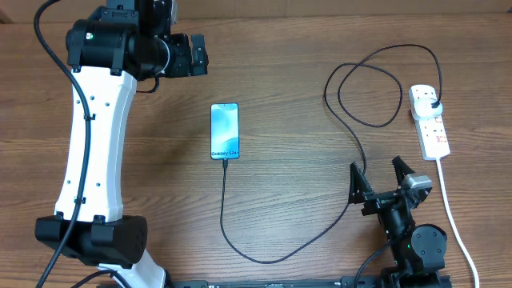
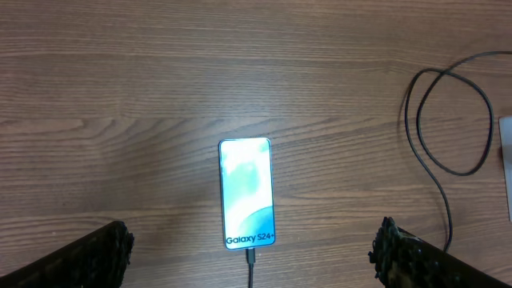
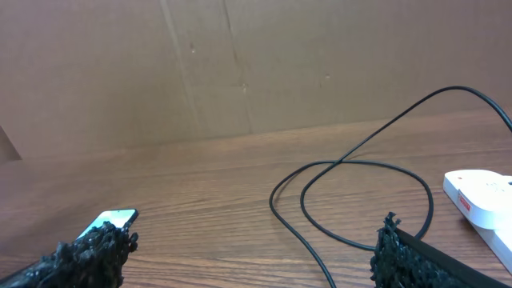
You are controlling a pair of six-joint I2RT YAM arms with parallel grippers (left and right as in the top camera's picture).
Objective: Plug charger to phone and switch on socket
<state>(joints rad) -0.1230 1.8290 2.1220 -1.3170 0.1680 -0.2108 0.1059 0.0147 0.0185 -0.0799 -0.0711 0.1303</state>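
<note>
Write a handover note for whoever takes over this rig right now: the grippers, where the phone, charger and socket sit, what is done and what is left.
Left gripper: open, empty, raised and facing down at the phone.
Right gripper: open, empty, raised over the table's right side, touching nothing.
Phone: flat mid-table, screen lit.
Charger: its tip appears seated in the phone's bottom edge, and its plug sits in the far outlet of the socket on the right.
Done: charger to phone, as far as can be seen.
Left: switch on the socket. The switch is too small to tell its state.
</note>
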